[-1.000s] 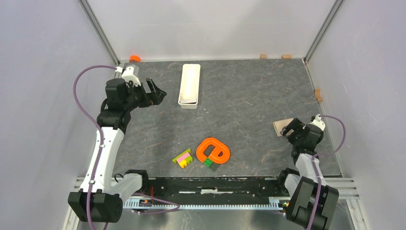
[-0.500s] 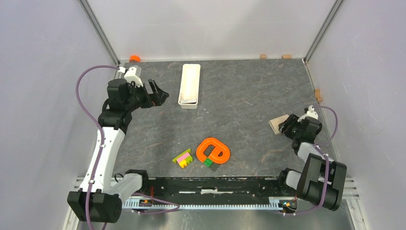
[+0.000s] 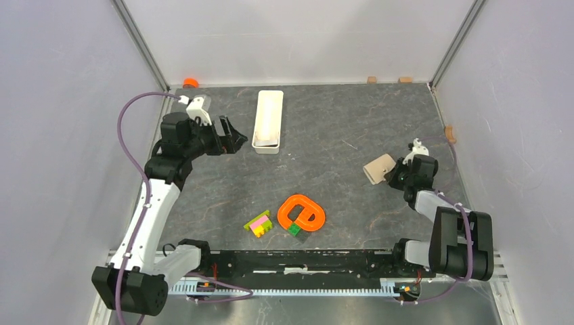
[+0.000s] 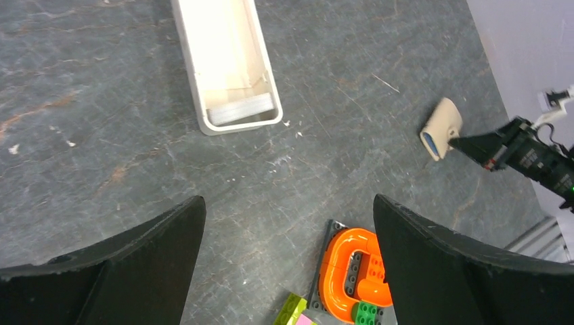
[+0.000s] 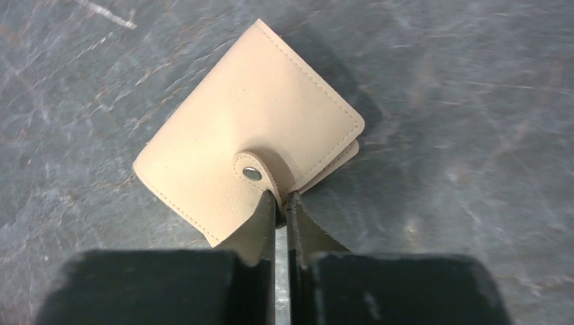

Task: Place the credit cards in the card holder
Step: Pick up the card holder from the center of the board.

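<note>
Where the right gripper (image 5: pixel 281 206) meets the small beige leather-like folding card holder (image 5: pixel 250 135), its two dark fingers (image 5: pixel 260 227) are seen pressed almost together on the short clasp tab (image 5: pixel 271 177), just below the metal snap (image 5: pixel 252 174), so the holder is gripped by that tab alone. The card holder is found toward the right side of the dark grey stone-patterned table (image 3: pixel 338 128), well apart from the long white rectangular tray (image 3: pixel 269 118) and the orange loop-shaped toy piece (image 3: pixel 301 200). Whether it lies flat or is tipped up cannot be told. The left gripper (image 4: pixel 288 203) is spread wide with nothing between its jaws, held above the table near the tray. A sliver of light blue (image 4: pixel 429 141) is seen at the holder's open edge in the left wrist view; it may be one of the credit cards, but that cannot be settled.

The holder is judged light, thin and pliable, with smooth faces likely to slide on the table. By the tab alone, the body is expected to swing and the cover to peel open, which suits unfastening but not carrying. For steadier handling, the folded spine or a stitched edge would better be pinched while the other cover is pinned down. Any loose card is expected to be stiff, flat and hard to lift from the hard surface.
</note>
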Robot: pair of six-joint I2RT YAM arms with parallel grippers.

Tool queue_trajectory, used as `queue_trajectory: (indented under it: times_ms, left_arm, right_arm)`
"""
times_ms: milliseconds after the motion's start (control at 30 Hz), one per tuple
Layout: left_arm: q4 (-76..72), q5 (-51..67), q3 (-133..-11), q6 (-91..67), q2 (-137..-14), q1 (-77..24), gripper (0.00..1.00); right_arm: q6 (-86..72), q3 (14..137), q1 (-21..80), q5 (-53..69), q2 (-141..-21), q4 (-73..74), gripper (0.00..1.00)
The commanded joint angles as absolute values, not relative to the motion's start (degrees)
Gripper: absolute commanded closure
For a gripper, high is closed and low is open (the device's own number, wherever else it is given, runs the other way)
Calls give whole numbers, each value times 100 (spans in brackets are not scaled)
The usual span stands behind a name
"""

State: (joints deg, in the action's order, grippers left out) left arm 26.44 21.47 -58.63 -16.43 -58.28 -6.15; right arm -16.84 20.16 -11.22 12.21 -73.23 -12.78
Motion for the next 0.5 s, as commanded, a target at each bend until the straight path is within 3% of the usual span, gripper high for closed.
queue_trajectory:
  times_ms: [0, 300, 467]
  left_arm:
    - [2434, 2195, -5810, -1555, -5887, -970, 0]
    - [2426, 2842, -5852, -1236, -6471, -2223, 0]
    - [2086, 4057, -5836, -1391, -6892, -2712, 0]
  right_arm:
    - [-1432, 2128, -633, 1276, -7518, -682, 100]
    - [-1442, 1982, 607, 2326, -6560, -689, 100]
    - [-1654, 2011, 1087, 3025, -5661, -1019, 100]
